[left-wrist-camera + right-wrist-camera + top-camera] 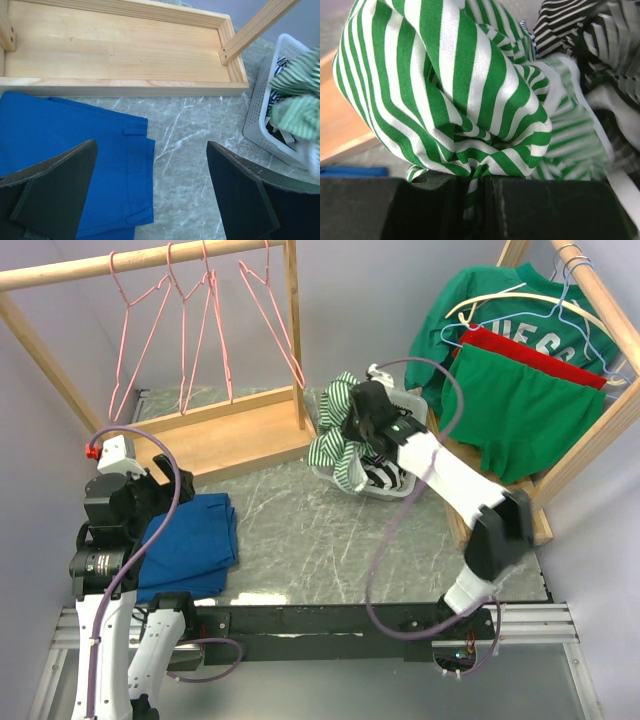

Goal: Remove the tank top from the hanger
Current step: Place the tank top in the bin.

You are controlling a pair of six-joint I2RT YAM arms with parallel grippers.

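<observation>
Right gripper: jaws nearly closed, with a fold of the striped tank top pinched in the narrow slot between them. Left gripper: jaws wide apart, holding nothing, hanging over the blue trousers.

Where it is: in the top view the tank top sits at about 12 o'clock from table centre. It's bunched under the right gripper at the 9 o'clock rim of the white basket. No hanger is visible in it, and the pink hangers on the 10 o'clock rack are bare. My read is that it's already off the hanger and you're at the drop-off. I'm taking the green-and-white piece as the tank top, since the straps aren't visible.

Handling:
- Light, thin knit with no stiffness. It hangs in loose folds and will sag to either side of the pinch.
- Not fragile and not slippery, but it stretches, so pulling drags the whole bundle.
- Only 1 small fold is in the pinch, with most of the cloth outside the jaws. That's fine for carrying, weak for tugging.
- If you regrip, take a bunched ridge or a hem with several layers, not a single flat layer.

Watch out: a black-and-white striped piece lies in the basket touching it at 2 o'clock in the right wrist view. The two could snag, and part of the tank top hangs outside the rim, so it may slide out on release.
</observation>
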